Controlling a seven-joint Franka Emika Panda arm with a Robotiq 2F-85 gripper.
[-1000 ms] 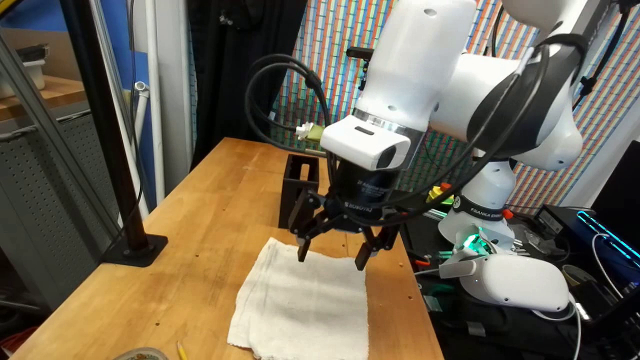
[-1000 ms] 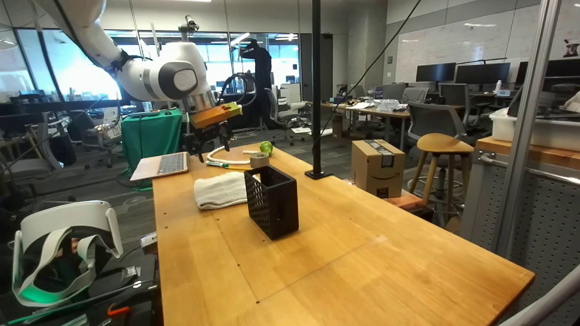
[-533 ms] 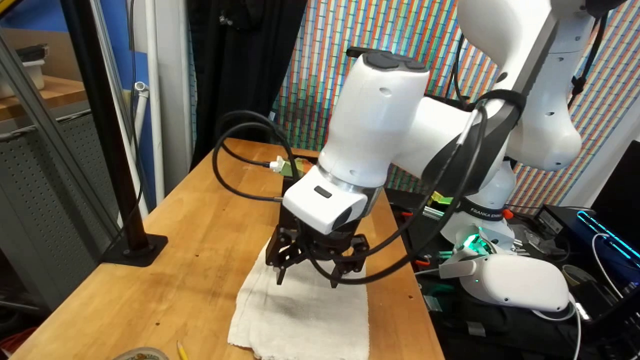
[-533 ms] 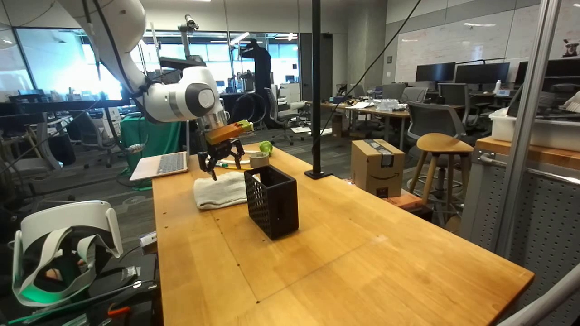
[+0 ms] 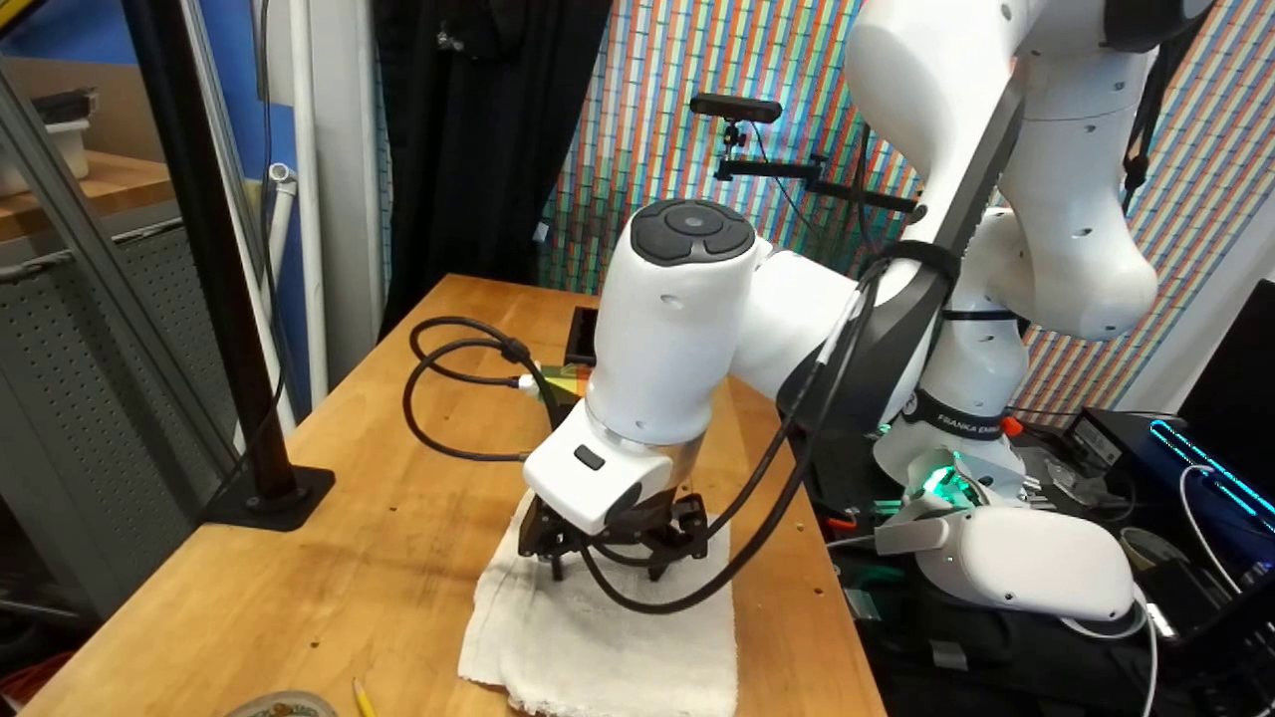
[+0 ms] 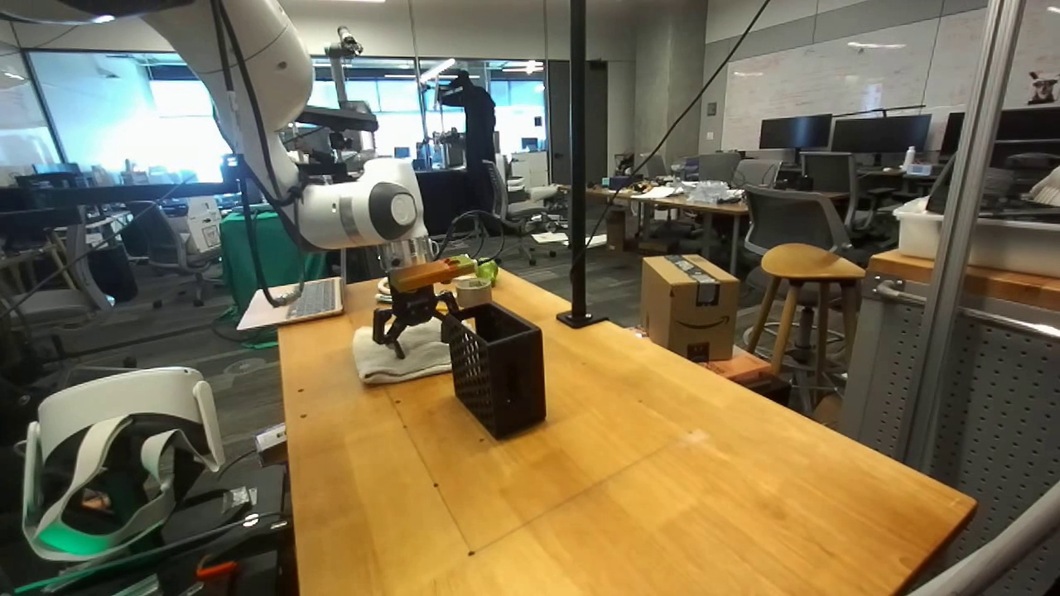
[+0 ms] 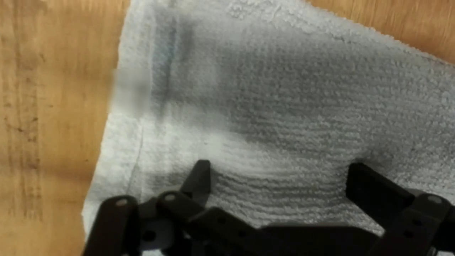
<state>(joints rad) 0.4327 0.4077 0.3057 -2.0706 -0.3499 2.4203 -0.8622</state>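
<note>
Presently, in an exterior view, my gripper (image 5: 606, 575) points down at the folded white cloth (image 5: 623, 652), which lies on the wooden table (image 5: 359, 588). Judged done: the approach. Judged undone: any grip or lift; the cloth rests on the wood. Toward my base (image 5: 921, 448), a strip of wood parts the cloth from the table's edge; the margin toward the black post (image 5: 235, 329) is wider.

In an exterior view, the black crate (image 6: 505, 377) stands upright just beside the cloth. I rate that flank as the tightest for sideways movement.

In the wrist view, my fingers (image 7: 201, 176) stand well apart and have hold of nothing. Ridges in the cloth between them suggest that the tips press on it. Its hemmed edge runs near one finger, with wood beyond.
</note>
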